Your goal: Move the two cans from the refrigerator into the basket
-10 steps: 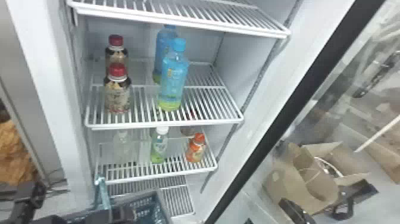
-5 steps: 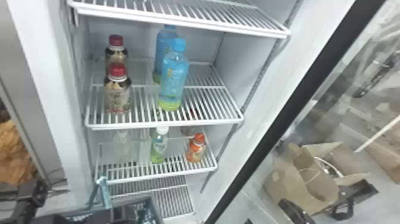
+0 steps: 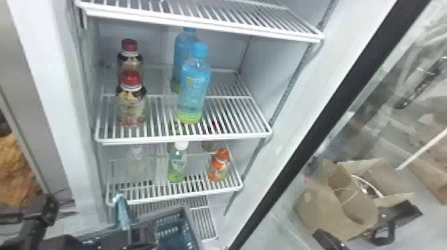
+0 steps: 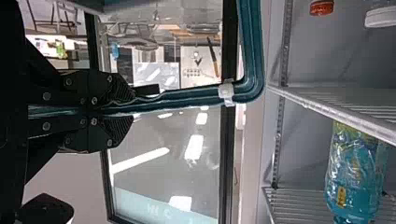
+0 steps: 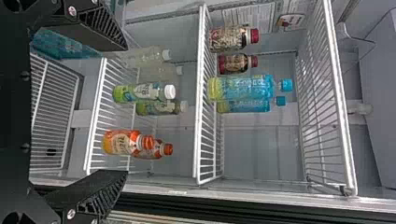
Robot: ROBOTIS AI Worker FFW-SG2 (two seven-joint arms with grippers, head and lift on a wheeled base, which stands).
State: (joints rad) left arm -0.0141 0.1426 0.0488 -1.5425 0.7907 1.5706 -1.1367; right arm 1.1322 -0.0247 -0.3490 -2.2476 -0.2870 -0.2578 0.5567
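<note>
Left tool (image 3: 132, 235): the fingers are pressing nearly together, with only the teal handle (image 3: 121, 211) of the basket (image 3: 173, 229) between them. The basket is hanging from this grip near the lower front of the refrigerator (image 3: 277, 63); in the left wrist view the handle is running out from the fingers to a white clip (image 4: 227, 92) at its bend. Right tool (image 5: 125, 111): the fingers are standing wide apart, holding nothing, and are facing the shelves. Containers in the refrigerator, all bottle-shaped and standing upright; which ones the task is calling cans cannot be told. On the middle shelf (image 3: 186, 138), two red-capped dark bottles (image 3: 131, 106) are standing one behind the other on the left, and two blue bottles (image 3: 194, 89) are standing likewise to their right. On the lower shelf (image 3: 173, 196), a clear bottle (image 3: 136, 166) is standing at left, a white-capped green bottle (image 3: 178, 163) near the middle and an orange bottle (image 3: 218, 168) at right; behind these, the right wrist view is showing a second clear bottle (image 5: 159, 71), a second green bottle (image 5: 156, 108) and a second orange bottle (image 5: 159, 150). Beyond the black-edged glass door, at right, an open cardboard box (image 3: 332, 206) is resting. Contents of the basket: cannot tell.
</note>
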